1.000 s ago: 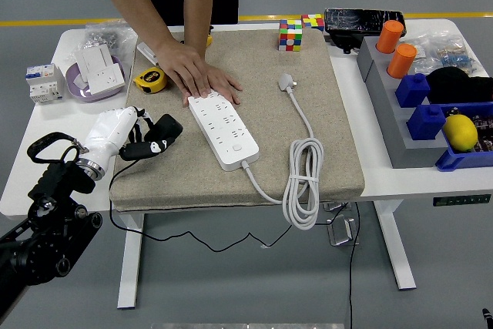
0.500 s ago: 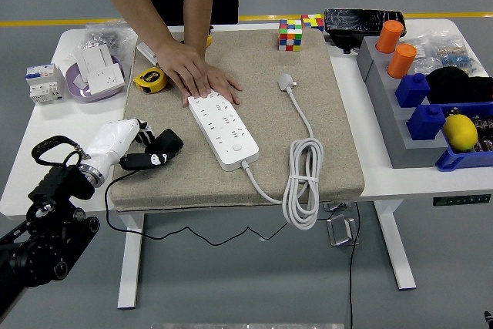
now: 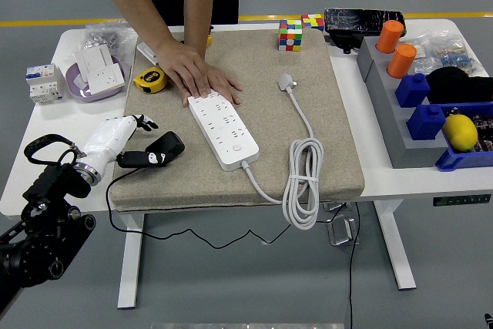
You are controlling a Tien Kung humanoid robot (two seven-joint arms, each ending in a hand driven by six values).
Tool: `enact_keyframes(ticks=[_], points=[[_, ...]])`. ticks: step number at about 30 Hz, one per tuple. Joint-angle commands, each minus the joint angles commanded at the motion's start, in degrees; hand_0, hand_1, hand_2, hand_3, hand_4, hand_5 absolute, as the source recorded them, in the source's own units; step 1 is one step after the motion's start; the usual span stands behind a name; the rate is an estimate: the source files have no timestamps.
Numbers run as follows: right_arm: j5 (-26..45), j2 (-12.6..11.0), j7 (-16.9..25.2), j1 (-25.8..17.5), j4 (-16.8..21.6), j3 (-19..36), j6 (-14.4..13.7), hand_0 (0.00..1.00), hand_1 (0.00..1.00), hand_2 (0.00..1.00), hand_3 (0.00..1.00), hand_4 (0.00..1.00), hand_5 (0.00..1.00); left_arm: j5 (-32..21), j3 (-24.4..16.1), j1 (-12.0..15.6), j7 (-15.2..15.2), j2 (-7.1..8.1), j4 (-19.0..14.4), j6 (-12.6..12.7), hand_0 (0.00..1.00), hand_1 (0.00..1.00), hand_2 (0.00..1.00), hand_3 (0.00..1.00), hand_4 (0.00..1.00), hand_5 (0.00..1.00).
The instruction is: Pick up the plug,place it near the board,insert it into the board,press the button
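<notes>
- Head view: the left robot hand [image 3: 123,138] sits at the left edge of the tan mat [image 3: 339,144], lower left of the frame. Its black fingers look loosely spread and grasp nothing.
- The black plug [image 3: 154,151] lies on the mat just beside that hand, its thin black cord running off the mat's front edge.
- The white power strip [image 3: 223,129], the board for this task, lies diagonally at mid-frame. A person's hand [image 3: 199,76] presses flat on its upper end, holding it steady.
- Judged from this, the plug has already been picked up and set down near the strip.
- The next move calls for drawing the open hand back from the plug.
- The strip's own white cable [image 3: 303,182] coils at the mat's lower right, its plug lying loose higher up.
- The right arm is not in view.
- Hard to make out: the plug's prongs, the exact fingertip gap, and which mark on the strip is the button.
</notes>
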Motion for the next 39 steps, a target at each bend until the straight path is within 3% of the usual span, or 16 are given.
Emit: enact_keyframes(ticks=[1,6,7,8,11,15,18,19,23,25,31,33,39], points=[[0.02,0.01,-0.01,0.02,-0.01,0.01,-0.01,0.936,0.869,0.811,0.805,0.998,0.998,-0.74,-0.72,0.13,-0.08,-0.02,-0.66,-0.71,0.916,0.986,0.906,0.917,0.998,0.998],[-0.04,0.03,-0.08,0.34,0.00,-0.23,0.02,0.936,0.869,0.811,0.805,0.998,0.998,-10.14,-7.29,2.72,1.44,-0.63,-7.88,-8.61,0.916,0.986,0.906,0.917,0.998,0.998],[-0.08,0.00,-0.09,0.36,0.02,-0.44,0.05,0.935,0.870,0.811,0.805,0.998,0.998,-12.60,-9.32,3.79,2.24,-1.24,-10.11,-9.84,0.998,0.998,0.998,0.998,0.998,0.998],[-0.19,-0.03,-0.06,0.33,0.06,-0.46,0.03,0.935,0.870,0.811,0.805,0.998,0.998,-14.84,-11.37,4.90,3.19,-1.97,-12.31,-10.75,0.998,0.998,0.998,0.998,0.998,0.998],[-0.09,-0.10,-0.08,0.17,0.07,-1.12,0.08,0.935,0.870,0.811,0.805,0.998,0.998,-22.29,-17.53,7.34,5.56,-4.50,-19.06,-11.56,0.998,0.998,0.998,0.998,0.998,0.998],[-0.25,-0.02,-0.03,-0.26,0.10,-1.26,0.12,0.936,0.869,0.811,0.805,0.998,0.998,-31.60,-24.25,9.64,7.98,-6.09,-25.75,-12.17,0.998,0.998,0.998,0.998,0.998,0.998],[-0.39,0.11,0.08,-0.57,0.08,-1.03,0.20,0.936,0.869,0.811,0.805,0.998,0.998,-39.04,-28.46,11.67,9.83,-6.49,-28.74,-13.12,0.998,0.998,0.998,0.998,0.998,0.998],[-0.44,0.15,0.17,-0.71,0.08,-0.89,0.23,0.936,0.869,0.811,0.808,0.998,0.998,-41.27,-29.98,12.58,10.42,-6.67,-29.48,-13.47,0.953,0.998,0.966,0.987,0.998,0.998],[-0.37,0.29,0.44,-1.10,0.05,-0.47,0.26,0.936,0.869,0.811,0.808,0.998,0.998,-50.96,-33.61,15.30,11.94,-7.32,-30.45,-14.40,0.953,0.998,0.966,0.987,0.998,0.998],[-0.21,0.28,0.53,-1.14,0.02,-0.44,0.22,0.936,0.870,0.811,0.816,0.998,0.998,-55.80,-34.40,16.50,12.30,-7.55,-30.52,-14.27,0.908,0.965,0.926,0.946,0.998,0.998],[0.03,0.17,1.37,-0.73,0.12,0.17,-0.93,0.944,0.876,0.827,0.848,0.998,0.998,-69.64,-35.23,17.62,11.56,-7.89,-31.02,-11.89,0.896,0.951,0.914,0.930,0.998,0.998],[-0.08,0.15,1.85,-0.63,0.24,0.44,-1.70,0.944,0.876,0.827,0.848,0.998,0.998,-67.32,-35.37,17.26,10.91,-7.82,-31.42,-10.82,0.896,0.951,0.914,0.930,0.998,0.998],[-0.36,0.07,2.35,-0.33,0.59,0.36,-2.76,0.954,0.892,0.856,0.873,0.998,0.998,-53.70,-34.91,17.91,9.21,-6.52,-32.28,-9.23,0.895,0.948,0.911,0.927,0.998,0.998]])
